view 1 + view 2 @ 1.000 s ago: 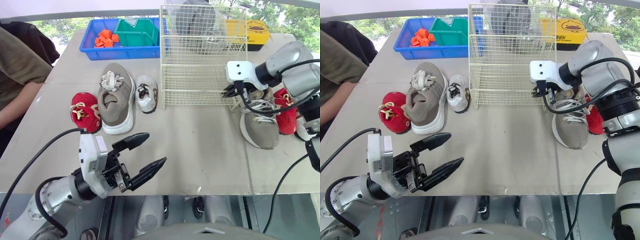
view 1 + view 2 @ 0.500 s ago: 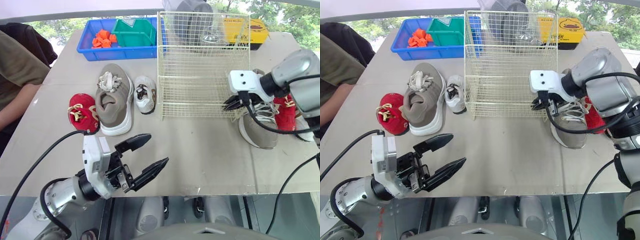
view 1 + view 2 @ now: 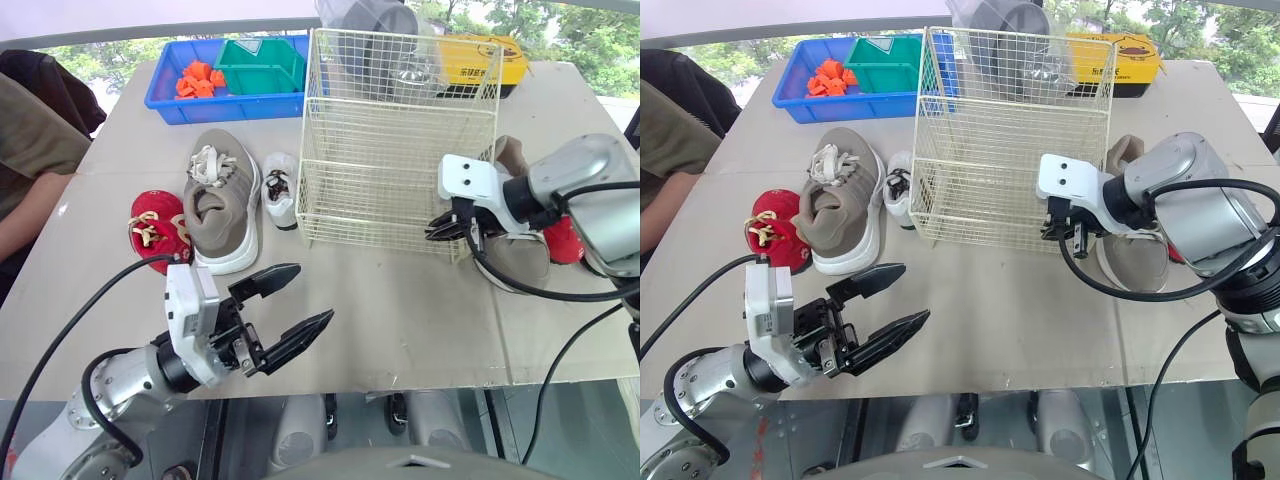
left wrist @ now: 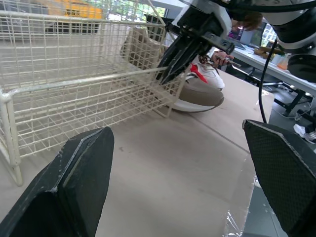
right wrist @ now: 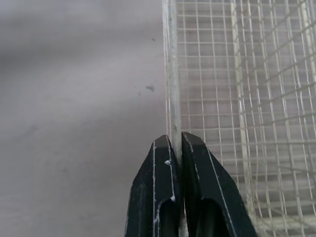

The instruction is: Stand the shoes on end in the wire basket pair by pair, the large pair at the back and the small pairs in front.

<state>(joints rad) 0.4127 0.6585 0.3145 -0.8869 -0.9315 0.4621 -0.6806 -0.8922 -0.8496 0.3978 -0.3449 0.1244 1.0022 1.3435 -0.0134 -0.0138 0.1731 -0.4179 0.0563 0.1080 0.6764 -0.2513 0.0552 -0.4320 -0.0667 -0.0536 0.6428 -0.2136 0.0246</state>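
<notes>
Cream wire basket (image 3: 380, 200) stands mid-surface (image 3: 400, 320), nearer the far edge. The right gripper (image 3: 440, 228) has its jaws pinched tight on the basket's near right corner wire. The left gripper (image 3: 314, 294) hovers over the near edge, jaws spread wide. Between the basket and the left edge lie a small white shoe (image 3: 278, 188), a grey shoe (image 3: 222, 200) and a small red shoe (image 3: 155, 225). A second grey shoe (image 3: 515, 255) and a second red shoe (image 3: 563, 238) lie toward the right edge.

Daylight is falling across the pale grey surface (image 3: 400, 300), and green trees (image 3: 590, 35) are showing beyond its far edge. Off to one side, a second desk (image 4: 256, 55) is carrying a lit screen (image 4: 236, 34).
</notes>
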